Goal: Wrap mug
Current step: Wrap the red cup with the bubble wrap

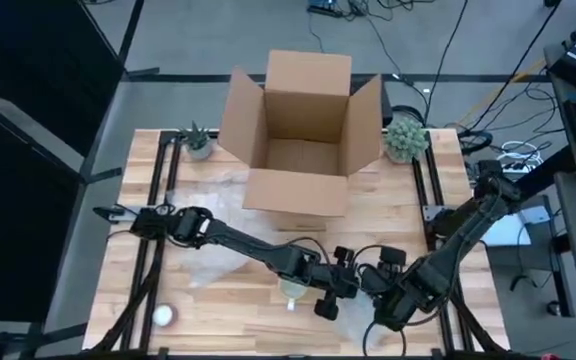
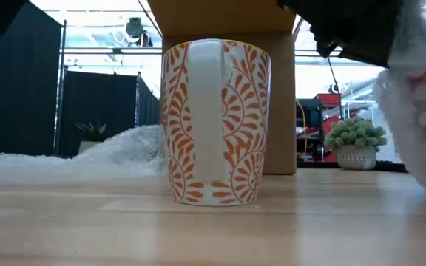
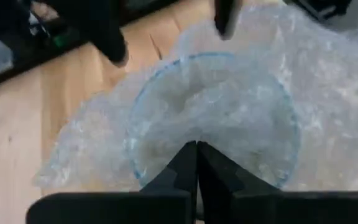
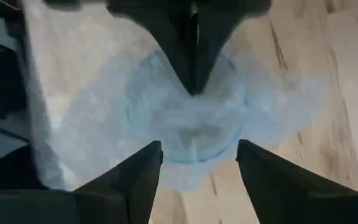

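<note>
mug (image 2: pixel 217 122) upright on table (image 2: pixel 198 229), white w/ orange leaf scrolls. left gripper (image 3: pixel 196 149) fingers pressed together; right gripper (image 4: pixel 197 155) fingers spread over bubble wrap (image 3: pixel 241 118).

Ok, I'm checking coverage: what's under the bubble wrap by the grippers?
A round rim, likely that of the mug, shows through the bubble wrap. In the wrist views its walls, its inside and the table beneath are covered.

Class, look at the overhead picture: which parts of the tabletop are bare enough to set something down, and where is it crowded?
Bare wood lies right of the cardboard box, below the round plant, and along the left side below the spiky plant. The front centre is crowded: both end effectors, left and right, meet over bubble wrap.
</note>
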Robot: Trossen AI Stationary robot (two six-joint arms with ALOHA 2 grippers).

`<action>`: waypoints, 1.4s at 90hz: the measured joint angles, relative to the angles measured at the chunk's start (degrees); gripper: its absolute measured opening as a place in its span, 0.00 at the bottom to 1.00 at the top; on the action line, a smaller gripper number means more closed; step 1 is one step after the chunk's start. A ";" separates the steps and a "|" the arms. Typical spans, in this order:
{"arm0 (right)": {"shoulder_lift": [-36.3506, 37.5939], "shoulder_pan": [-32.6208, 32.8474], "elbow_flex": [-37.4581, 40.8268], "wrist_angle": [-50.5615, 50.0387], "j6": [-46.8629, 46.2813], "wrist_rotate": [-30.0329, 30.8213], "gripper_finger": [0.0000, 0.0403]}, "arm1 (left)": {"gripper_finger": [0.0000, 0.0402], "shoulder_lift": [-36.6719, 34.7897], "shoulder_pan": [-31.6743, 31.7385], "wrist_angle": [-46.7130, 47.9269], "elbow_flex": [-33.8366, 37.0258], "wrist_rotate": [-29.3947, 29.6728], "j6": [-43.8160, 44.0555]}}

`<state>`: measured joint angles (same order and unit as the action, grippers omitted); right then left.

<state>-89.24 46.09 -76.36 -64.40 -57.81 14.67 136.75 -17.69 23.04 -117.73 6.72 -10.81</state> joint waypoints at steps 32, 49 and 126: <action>-0.64 8.18 -0.02 9.87 2.91 5.83 0.49 | 0.00 0.04 0.00 -0.91 0.04 0.16 1.09; -4.82 9.15 -0.02 10.04 11.22 13.95 0.49 | 0.00 0.07 0.00 -1.29 0.07 0.19 1.14; -18.92 6.81 0.17 4.22 7.07 10.52 0.49 | 0.00 -5.69 -1.29 5.55 -2.21 3.02 0.25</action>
<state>-108.16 52.90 -76.18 -60.18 -50.74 25.19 131.06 -18.98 28.60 -119.94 9.74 -10.56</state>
